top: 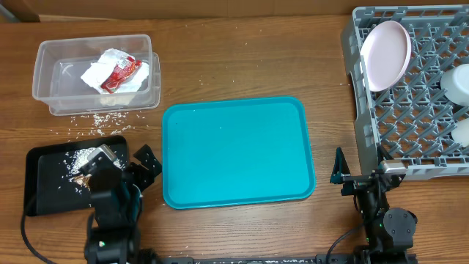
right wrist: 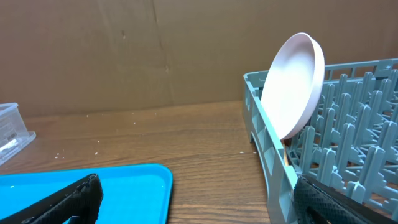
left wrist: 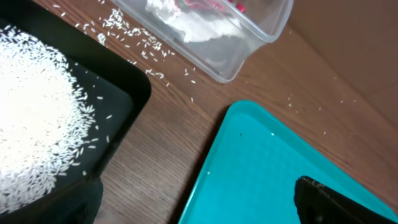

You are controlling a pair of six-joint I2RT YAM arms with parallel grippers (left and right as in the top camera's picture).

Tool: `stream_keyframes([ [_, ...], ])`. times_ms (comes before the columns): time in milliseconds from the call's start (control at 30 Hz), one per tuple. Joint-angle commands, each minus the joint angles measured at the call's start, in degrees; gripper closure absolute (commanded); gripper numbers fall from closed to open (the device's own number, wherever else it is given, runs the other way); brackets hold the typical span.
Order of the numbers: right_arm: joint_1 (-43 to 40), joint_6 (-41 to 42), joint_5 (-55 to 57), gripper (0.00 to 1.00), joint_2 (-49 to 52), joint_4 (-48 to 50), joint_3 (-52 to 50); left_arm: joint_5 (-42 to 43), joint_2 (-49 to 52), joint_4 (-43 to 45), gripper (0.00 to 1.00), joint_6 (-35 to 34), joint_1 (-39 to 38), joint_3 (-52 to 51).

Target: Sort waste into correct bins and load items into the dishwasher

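The clear tub (top: 51,73) at the back left holds crumpled white napkins (top: 97,73) and the red wrapper (top: 122,73). The black tray (top: 37,183) at the front left holds white rice (top: 77,160) with brown scraps. My left gripper (top: 143,167) is open and empty over the gap between the black tray (left wrist: 127,99) and the teal tray. The grey dish rack (top: 359,110) at the right holds the large white plate (top: 386,53) on edge and a white cup (top: 456,84). My right gripper (top: 361,176) is open and empty beside the rack's front left corner. Chopsticks and metal bowl are out of view.
The teal serving tray (top: 234,150) lies bare in the middle. Loose rice grains (top: 99,117) are scattered on the wood between tub and black tray. Another white item (top: 463,132) sits at the rack's right edge, cut off by the frame.
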Motion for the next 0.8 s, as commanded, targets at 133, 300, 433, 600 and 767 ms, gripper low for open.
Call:
stream_keyframes([
  [133,-0.2,0.1,0.3,0.00,-0.5,0.4,-0.6,-2.0,-10.3,7.4,0.00,4.8,-5.1,-9.1],
  [300,-0.2,0.1,0.3,0.00,-0.5,0.4,-0.6,-2.1,-16.0,11.1,0.00,9.6,-8.3,-13.3],
  [433,-0.2,0.1,0.3,0.00,-0.5,0.4,-0.6,-2.0,-22.2,11.8,0.00,12.0,-8.4,-17.5],
  [600,-0.2,0.1,0.3,0.00,-0.5,0.4,-0.6,-1.5,-26.2,12.8,0.00,20.0,-8.3,-18.0],
  [767,-0.2,0.1,0.3,0.00,-0.5,0.4,-0.6,-1.5,-30.3,12.7,0.00,22.2,-8.3,-18.1],
])
